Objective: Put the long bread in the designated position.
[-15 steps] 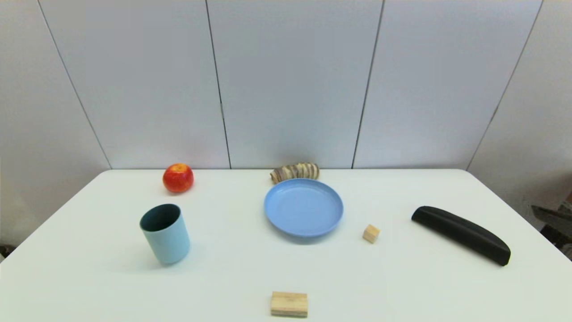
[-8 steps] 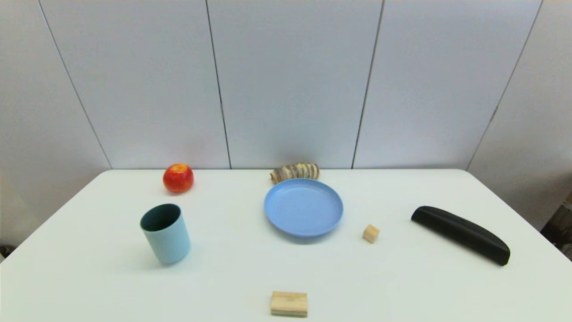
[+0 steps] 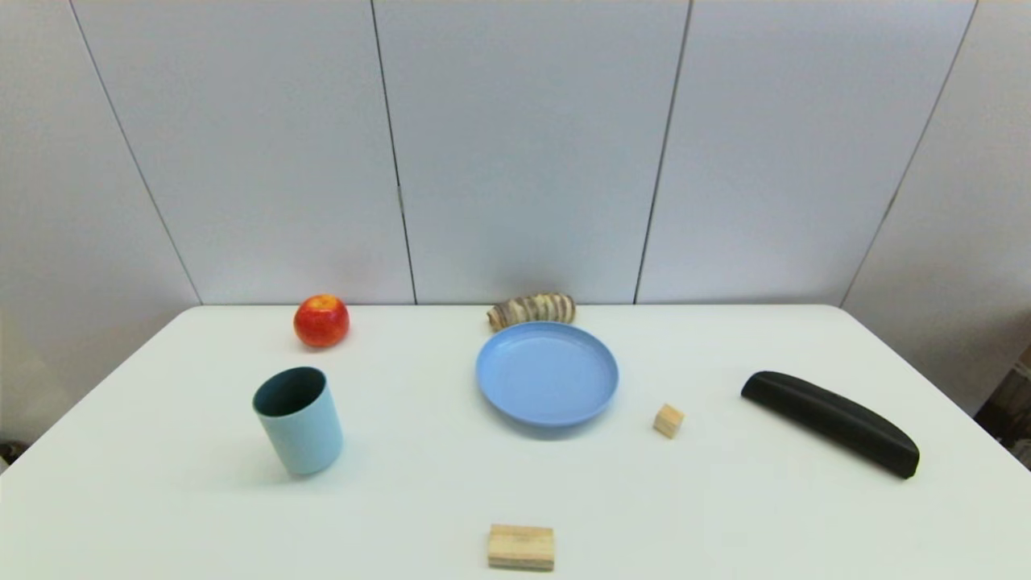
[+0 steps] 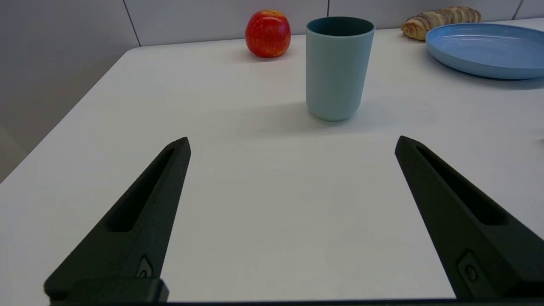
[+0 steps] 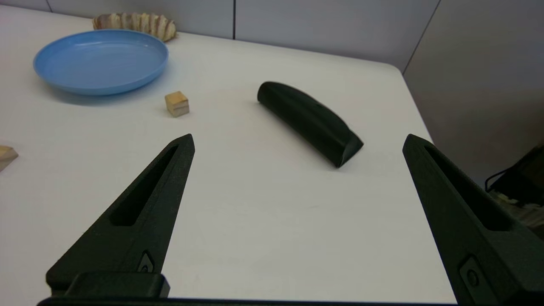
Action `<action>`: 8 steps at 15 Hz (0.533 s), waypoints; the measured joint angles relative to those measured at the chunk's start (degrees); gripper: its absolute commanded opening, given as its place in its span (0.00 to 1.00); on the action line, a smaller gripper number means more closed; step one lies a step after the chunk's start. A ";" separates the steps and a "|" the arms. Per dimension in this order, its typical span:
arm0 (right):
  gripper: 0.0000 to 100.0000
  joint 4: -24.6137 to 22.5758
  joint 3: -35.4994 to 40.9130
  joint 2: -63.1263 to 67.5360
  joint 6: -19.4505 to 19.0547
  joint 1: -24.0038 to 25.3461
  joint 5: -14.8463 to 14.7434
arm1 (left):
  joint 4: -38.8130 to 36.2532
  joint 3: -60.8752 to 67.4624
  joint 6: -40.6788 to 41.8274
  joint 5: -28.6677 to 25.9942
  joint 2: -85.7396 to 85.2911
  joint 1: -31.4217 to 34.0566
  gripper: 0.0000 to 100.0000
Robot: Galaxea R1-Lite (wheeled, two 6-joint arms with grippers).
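Note:
The long bread, a ridged brown and cream loaf, lies at the table's far edge just behind the blue plate. It also shows in the left wrist view and the right wrist view. Neither arm appears in the head view. My left gripper hovers open over the near left of the table, short of the cup, with nothing between its fingers. Over the near right of the table my right gripper is open and empty, near the black bar. The designated position carries no mark.
A light blue cup stands at left, a red apple behind it. A small wooden cube sits right of the plate, a long black curved bar farther right, and a pale wooden block at the near edge.
A dark shape at the right edge of the head view one second ago is gone from sight. Nothing on the table has moved.

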 measured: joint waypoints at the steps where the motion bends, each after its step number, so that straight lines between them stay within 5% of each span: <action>1: 1.00 -0.05 0.49 -0.66 0.17 -0.79 0.04 | 0.00 0.00 0.00 -0.02 0.00 0.00 1.00; 8: 1.00 -0.32 10.06 -9.73 -0.20 -3.17 3.05 | -0.02 0.00 -0.02 0.02 0.00 0.00 1.00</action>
